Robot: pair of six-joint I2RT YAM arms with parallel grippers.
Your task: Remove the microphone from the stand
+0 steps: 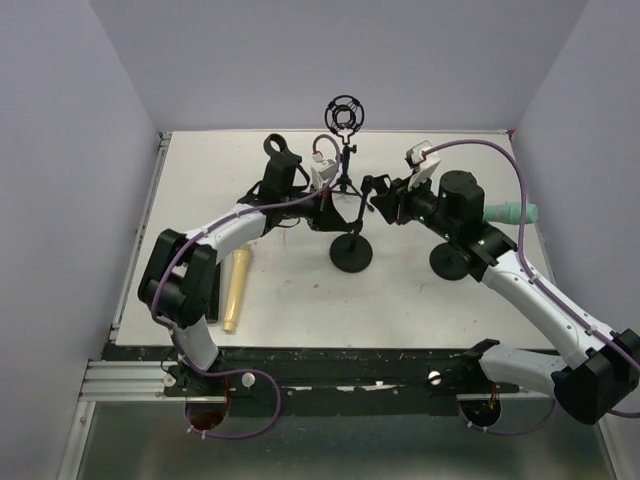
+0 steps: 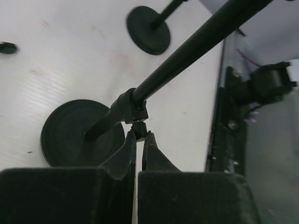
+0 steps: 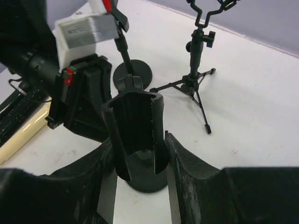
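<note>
A cream tapered microphone point(image 1: 237, 290) lies flat on the white bench point(image 1: 420, 310) near its left front corner, apart from the black round-based stand point(image 1: 352, 253) at mid-bench. Only the left wrist view shows the left tool point(image 2: 140, 134) clenched on a small black knob point(image 2: 139, 127) under the pole's clamp. Only the right wrist view shows the right tool point(image 3: 140, 142) closed on the stand's empty U-shaped black clip point(image 3: 135, 116).
</note>
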